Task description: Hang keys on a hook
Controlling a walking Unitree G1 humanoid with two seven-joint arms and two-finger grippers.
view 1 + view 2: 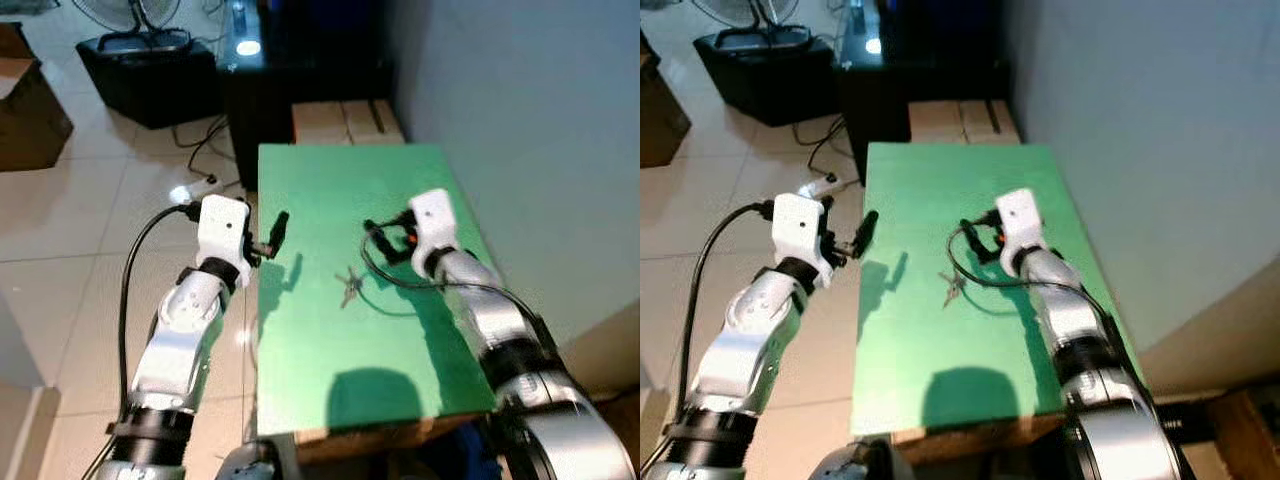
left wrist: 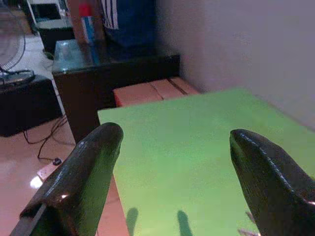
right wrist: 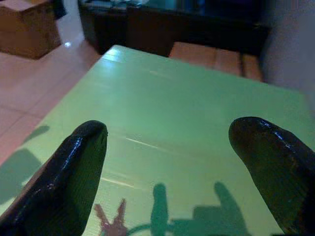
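Note:
A small bunch of keys (image 1: 348,285) lies flat near the middle of the green table (image 1: 340,180). My right gripper (image 1: 385,235) hovers just beyond and to the right of the keys, open, with nothing between its fingers. In the right wrist view the keys (image 3: 114,223) sit low between the two black fingers (image 3: 69,182). My left gripper (image 1: 275,235) is held at the table's left edge, open and empty, left of the keys. Its wrist view looks along the tabletop (image 2: 197,142) toward the wall.
A grey wall (image 1: 530,120) runs along the table's right side. Behind the table stand a cardboard box (image 1: 345,122) and a dark cabinet (image 1: 300,70). A fan on a black box (image 1: 145,60), floor cables (image 1: 200,150) and a brown box (image 1: 25,110) lie to the left.

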